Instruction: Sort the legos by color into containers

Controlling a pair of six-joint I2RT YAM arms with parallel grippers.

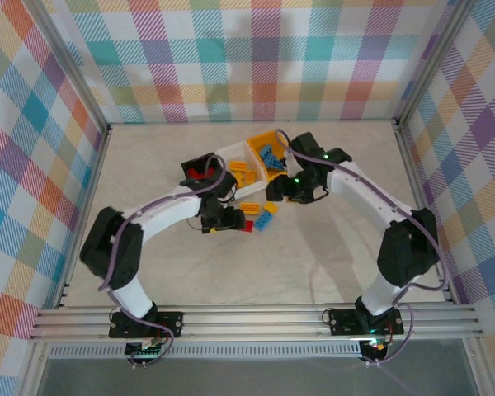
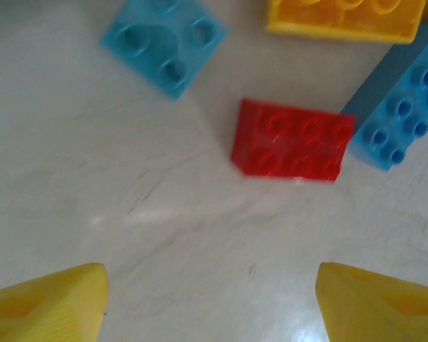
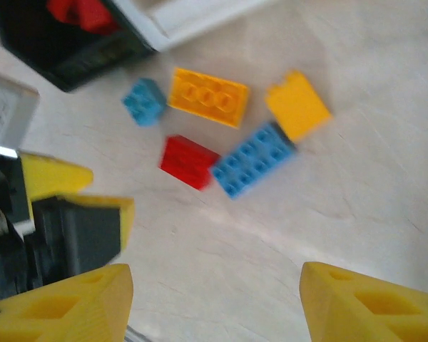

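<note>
Loose legos lie on the table between the two arms: a red brick [image 2: 292,139], a long blue brick [image 2: 403,114], a light blue brick [image 2: 164,39] and a yellow-orange brick [image 2: 342,18]. My left gripper [image 2: 210,299] is open just short of the red brick, with bare table between its fingers. My right gripper [image 3: 214,306] is open too and holds nothing. It hangs above the same group: red brick [image 3: 189,162], blue brick [image 3: 253,160], orange brick [image 3: 208,97]. The containers stand behind: black bin [image 1: 200,167] with red legos, white bin [image 1: 233,158], yellow bin [image 1: 268,147] with blue legos.
The left gripper's yellow fingers [image 3: 57,206] sit close to the left of the right gripper. Another yellow brick [image 3: 297,105] lies right of the group. Metal frame posts and plaid walls enclose the table [image 1: 256,272], which has open room toward the arm bases.
</note>
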